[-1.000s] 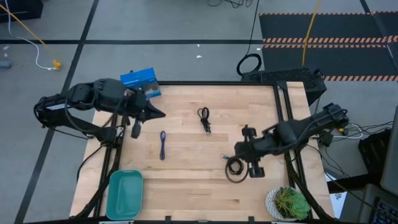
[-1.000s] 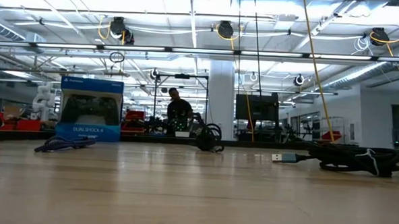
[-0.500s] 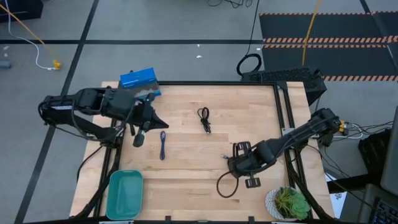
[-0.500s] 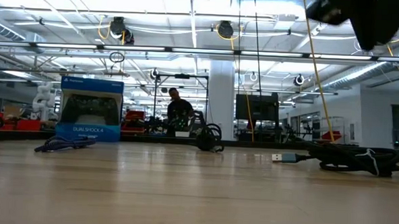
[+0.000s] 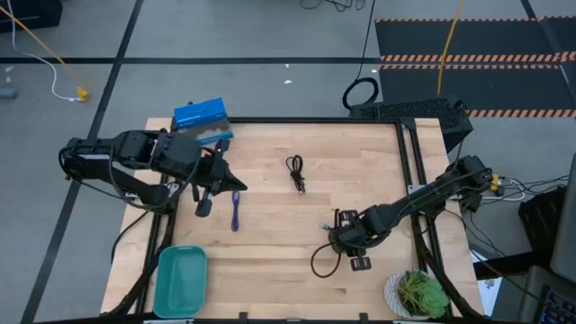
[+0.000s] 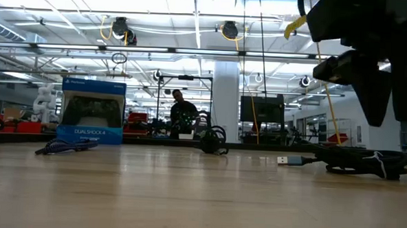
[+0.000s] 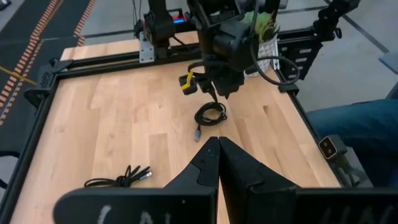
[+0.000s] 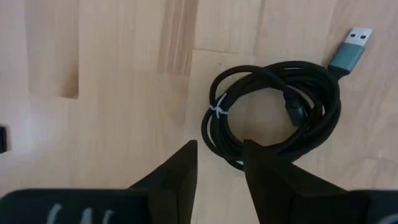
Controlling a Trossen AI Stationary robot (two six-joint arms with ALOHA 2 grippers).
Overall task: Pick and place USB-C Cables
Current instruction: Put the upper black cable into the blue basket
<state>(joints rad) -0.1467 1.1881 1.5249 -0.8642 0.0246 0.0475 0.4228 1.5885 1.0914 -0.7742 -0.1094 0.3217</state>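
Three small cable bundles lie flat on the wooden table. A blue-purple one lies just nearside of my shut left gripper. A thin black one lies mid-table. A coiled black one has its plug sticking out. My right gripper hangs open above this coil, pointing down, its fingertips beside the coil's edge and clear of it.
A blue box stands at the far left corner. A teal tray sits at the near left and a potted plant at the near right. A big black ring of cord lies on the floor beyond the table.
My right gripper has moved toward the near-left and come down over the coiled black cable, entering the low view from above. My left gripper has reached nearer and slightly right, toward the blue-purple cable. None of the cables has moved.
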